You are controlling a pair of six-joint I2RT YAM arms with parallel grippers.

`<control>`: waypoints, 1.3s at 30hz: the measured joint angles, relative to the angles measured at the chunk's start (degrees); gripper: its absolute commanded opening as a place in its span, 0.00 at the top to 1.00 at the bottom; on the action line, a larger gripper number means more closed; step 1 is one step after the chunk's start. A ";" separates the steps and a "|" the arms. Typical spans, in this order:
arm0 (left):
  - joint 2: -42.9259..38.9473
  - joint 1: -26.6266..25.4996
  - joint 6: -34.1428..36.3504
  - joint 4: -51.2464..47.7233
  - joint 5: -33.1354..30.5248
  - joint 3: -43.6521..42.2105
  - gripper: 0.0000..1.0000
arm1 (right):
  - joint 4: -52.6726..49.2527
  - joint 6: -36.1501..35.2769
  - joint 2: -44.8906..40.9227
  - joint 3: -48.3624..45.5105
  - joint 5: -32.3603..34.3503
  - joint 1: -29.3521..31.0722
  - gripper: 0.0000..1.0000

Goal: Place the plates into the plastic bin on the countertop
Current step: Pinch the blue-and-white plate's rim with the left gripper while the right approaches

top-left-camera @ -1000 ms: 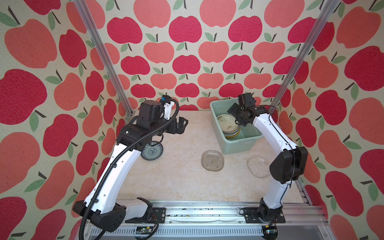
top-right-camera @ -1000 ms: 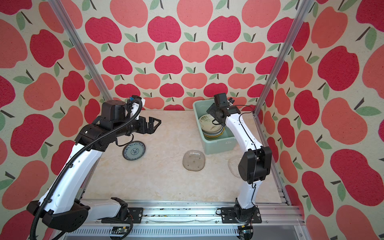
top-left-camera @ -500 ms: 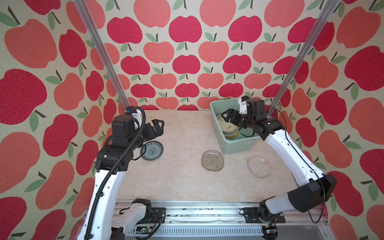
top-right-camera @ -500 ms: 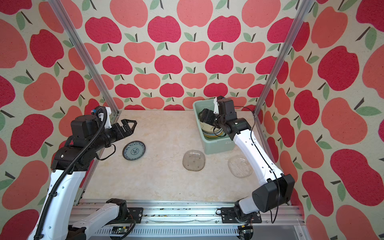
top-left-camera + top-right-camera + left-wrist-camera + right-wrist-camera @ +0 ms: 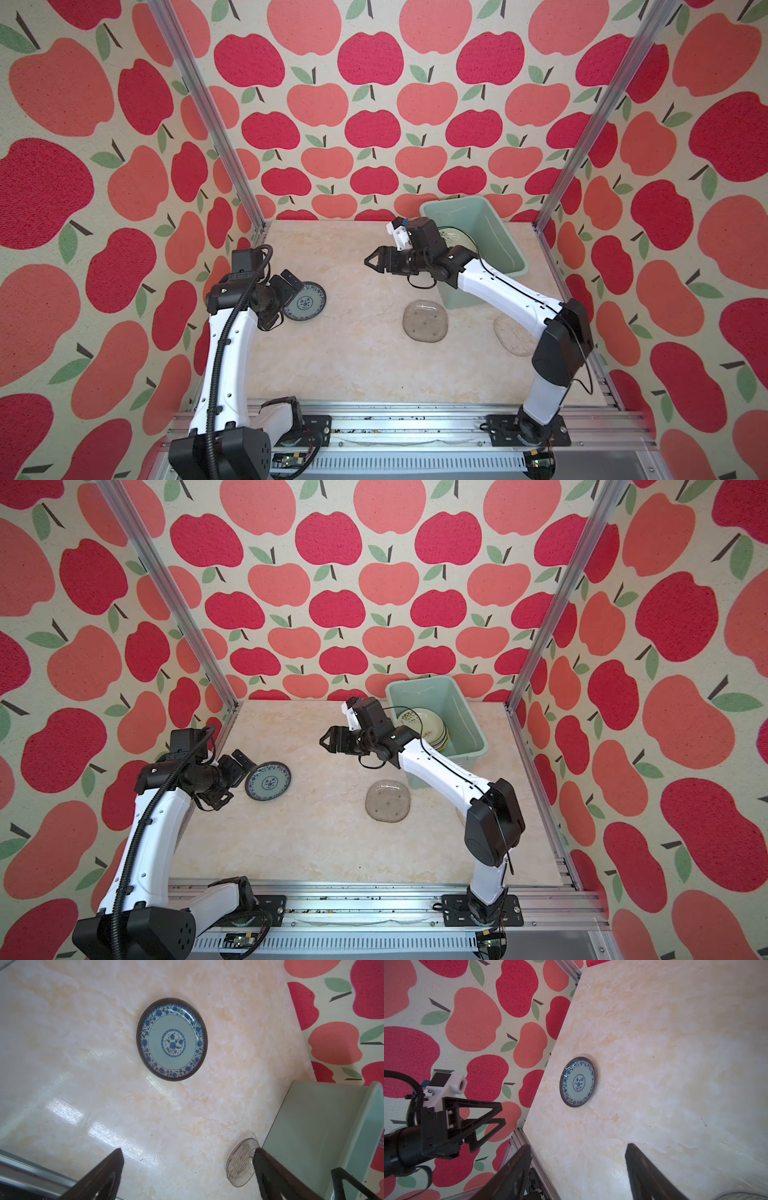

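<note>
The right gripper [image 5: 368,262] has come out of the plastic bin [image 5: 505,245]. A second ago it hung over the stacked plates [image 5: 424,727] inside. Now it hovers over the bare countertop [image 5: 353,365] at the bin's 9 o'clock side, pointing toward 9 o'clock. Its fingers have drawn a little closer together since then. In the wrist view the right gripper [image 5: 578,1147] is released, with its fingers apart and only counter showing between them.

The left gripper [image 5: 286,305] has swung back and down to the 9 o'clock edge. It now hangs just at the 9 o'clock side of the blue-patterned plate [image 5: 306,301]. Its fingers are spread wide as before and grasp nothing. The right wrist view shows the left gripper [image 5: 503,1114] raised and clear of that plate [image 5: 578,1082].

The plates have not moved.
- The blue-patterned plate lies flat at the counter's 9 o'clock.
- The squarish clear glass plate [image 5: 425,322] lies near the middle, just at 6 o'clock of the bin.
- The second clear glass plate [image 5: 513,336] lies at about 4 o'clock and is partly hidden by the right arm [image 5: 511,301].

The bin stands at 1 o'clock with the stack in its near end.
</note>
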 measured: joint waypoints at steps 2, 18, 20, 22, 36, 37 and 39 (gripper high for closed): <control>0.33 2.27 -0.92 0.48 1.42 -3.58 0.08 | -3.78 -2.73 2.36 4.46 0.17 2.49 0.23; 13.77 11.02 -1.27 14.69 7.02 -12.37 0.39 | -23.04 -20.33 7.76 15.50 2.67 10.62 0.21; 14.99 11.91 -0.63 16.92 7.72 -13.27 0.44 | -23.08 -20.33 7.76 14.08 2.64 10.27 0.21; 16.70 12.79 -0.33 18.97 8.46 -13.75 0.48 | -23.08 -20.31 7.74 12.81 2.49 10.08 0.21; 23.41 14.03 0.66 30.12 11.89 -17.64 0.65 | -22.99 -19.58 7.32 9.81 2.01 6.82 0.22; 24.06 14.03 0.63 30.95 12.11 -17.75 0.67 | -23.02 -19.56 7.32 9.81 2.01 6.75 0.21; 25.18 14.03 0.66 32.26 12.39 -17.79 0.68 | -23.04 -19.41 7.32 9.81 2.01 6.49 0.22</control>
